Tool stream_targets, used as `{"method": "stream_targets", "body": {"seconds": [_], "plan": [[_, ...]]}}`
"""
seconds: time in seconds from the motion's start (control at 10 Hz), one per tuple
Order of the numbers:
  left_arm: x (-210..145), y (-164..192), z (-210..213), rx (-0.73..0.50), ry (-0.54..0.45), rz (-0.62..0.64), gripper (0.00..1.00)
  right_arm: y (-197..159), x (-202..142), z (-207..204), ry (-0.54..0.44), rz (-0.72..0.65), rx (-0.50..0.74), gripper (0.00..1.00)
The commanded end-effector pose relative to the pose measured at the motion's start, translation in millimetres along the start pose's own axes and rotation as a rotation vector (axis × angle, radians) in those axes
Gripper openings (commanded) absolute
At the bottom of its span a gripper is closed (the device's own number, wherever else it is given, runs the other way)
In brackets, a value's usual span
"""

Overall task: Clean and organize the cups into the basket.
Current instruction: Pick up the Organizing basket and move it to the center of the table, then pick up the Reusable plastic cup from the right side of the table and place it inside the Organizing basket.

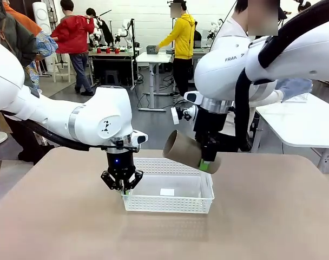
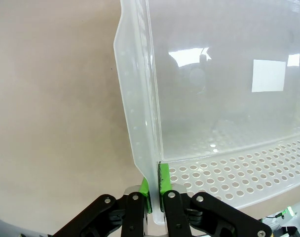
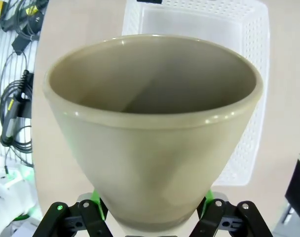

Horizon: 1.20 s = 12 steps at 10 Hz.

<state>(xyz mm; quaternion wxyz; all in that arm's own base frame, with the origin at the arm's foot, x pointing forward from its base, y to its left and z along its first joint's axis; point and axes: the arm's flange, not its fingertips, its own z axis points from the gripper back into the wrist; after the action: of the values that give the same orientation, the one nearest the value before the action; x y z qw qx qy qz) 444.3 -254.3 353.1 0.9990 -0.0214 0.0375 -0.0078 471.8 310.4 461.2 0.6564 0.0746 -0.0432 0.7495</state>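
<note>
A white perforated basket (image 1: 170,203) sits mid-table. My left gripper (image 1: 122,186) points down at its front left corner and is shut on the basket's rim; in the left wrist view the green pads (image 2: 162,190) pinch the thin wall (image 2: 137,123). My right gripper (image 1: 206,160) hangs above the basket's back right part, shut on a tan-brown cup (image 1: 189,151) that lies tilted with its mouth toward the left. In the right wrist view the cup (image 3: 155,133) stands wide-mouthed between the fingers (image 3: 93,210), with the basket (image 3: 248,94) below it.
The tan table (image 1: 72,227) is bare around the basket. A person (image 1: 251,32) stands behind my right arm at the far side. A white table (image 1: 305,124) stands at the right, and cables (image 3: 14,103) hang past the table edge.
</note>
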Motion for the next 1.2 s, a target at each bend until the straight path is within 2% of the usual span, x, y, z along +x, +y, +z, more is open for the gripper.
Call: {"method": "stream_targets", "body": {"seconds": [0.0,0.3,0.5,1.1], "plan": [[-1,-1,0,0.003,0.005,-0.003,0.00,-7,-6,-15,-0.066,0.019,-0.030,0.81],[-1,-1,0,0.003,0.005,-0.003,0.00,-11,-5,-44,-0.086,-0.010,0.014,0.81],[-1,-1,0,0.003,0.005,-0.003,0.00,-15,-4,-60,-0.049,-0.061,0.011,0.81],[-1,-1,0,0.003,0.005,-0.003,0.00,-28,-11,-109,-0.030,-0.107,0.078,0.81]]}}
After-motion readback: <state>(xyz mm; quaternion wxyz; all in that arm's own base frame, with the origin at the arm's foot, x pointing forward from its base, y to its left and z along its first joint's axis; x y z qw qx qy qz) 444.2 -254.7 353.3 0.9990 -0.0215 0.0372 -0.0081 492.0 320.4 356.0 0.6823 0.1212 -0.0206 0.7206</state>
